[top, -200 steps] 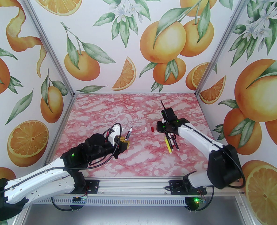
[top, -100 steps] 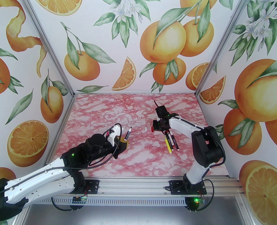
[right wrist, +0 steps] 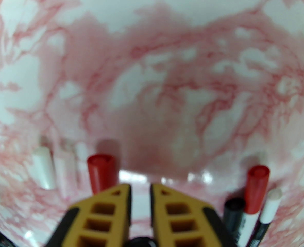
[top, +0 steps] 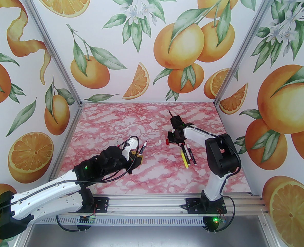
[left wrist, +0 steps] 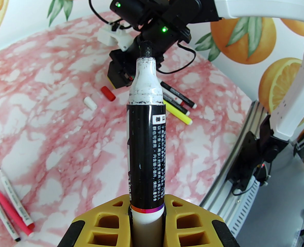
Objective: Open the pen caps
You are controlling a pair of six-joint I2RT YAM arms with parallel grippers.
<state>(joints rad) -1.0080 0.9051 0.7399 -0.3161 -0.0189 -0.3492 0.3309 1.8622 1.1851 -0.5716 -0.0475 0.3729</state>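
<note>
Left claw [top: 138, 159]: near-left of the table's middle, clamped on the lower barrel of a marker.
Held marker [left wrist: 145, 138]: stands out of the claw, tilted toward the far right. It has a black printed label, a smudged white neck and a bare black nib at the top.
Pens by the left claw [left wrist: 11, 207]: three lie side by side on the table, a pink one between two white ones.
Yellow pen [top: 185, 159]: flat on the table right of the middle, well apart from the left claw.
Black and white pens [top: 190, 155]: two black ones and a white one lie close against the yellow pen on its right, running the same way.
Fitted caps [right wrist: 256, 189]: at the far ends of that group are a red cap, a black one and a white one, each on its barrel.
Red cap [right wrist: 101, 172]: loose on the table, just beside the right claw's left finger.
White cap [left wrist: 90, 103]: loose, a little further left, apart from the red cap.
Right claw [right wrist: 140, 188]: low over the table, fingers drawn together to a thin slit that shows the table. A dark blur sits deep between them, and I cannot tell what it is.
Table [top: 110, 117]: pink marbled surface.
</note>
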